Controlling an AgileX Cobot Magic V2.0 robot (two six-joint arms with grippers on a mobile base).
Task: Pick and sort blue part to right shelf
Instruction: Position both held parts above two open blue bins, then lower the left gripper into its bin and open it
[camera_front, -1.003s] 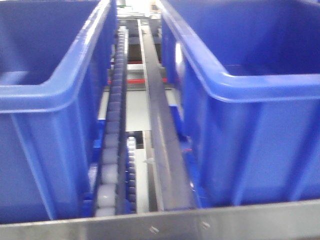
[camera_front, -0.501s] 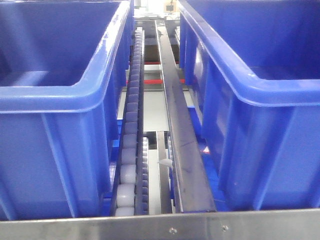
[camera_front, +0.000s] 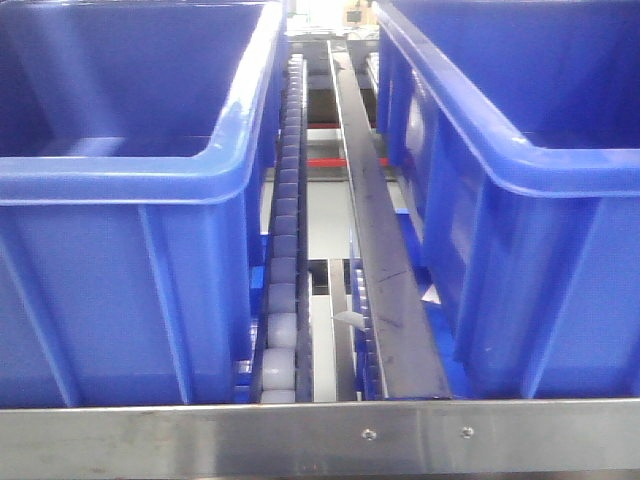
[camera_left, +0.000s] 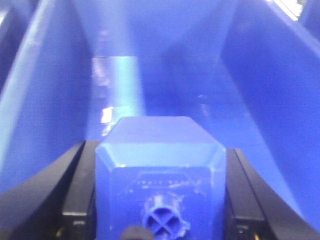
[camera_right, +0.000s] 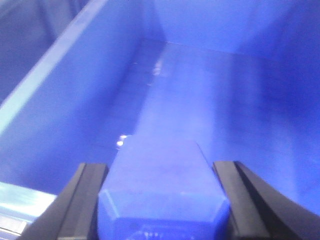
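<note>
Blue part (camera_left: 160, 175) tight in the left claw (camera_left: 159, 147), second blue part (camera_right: 162, 200) likewise tight in the right claw (camera_right: 159, 167)

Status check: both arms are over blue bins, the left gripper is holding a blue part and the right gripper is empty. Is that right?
Not quite: the right gripper is not empty. The right wrist view shows it shut on a blue part over a blue bin. The left gripper does hold another blue part, as you said.
</note>
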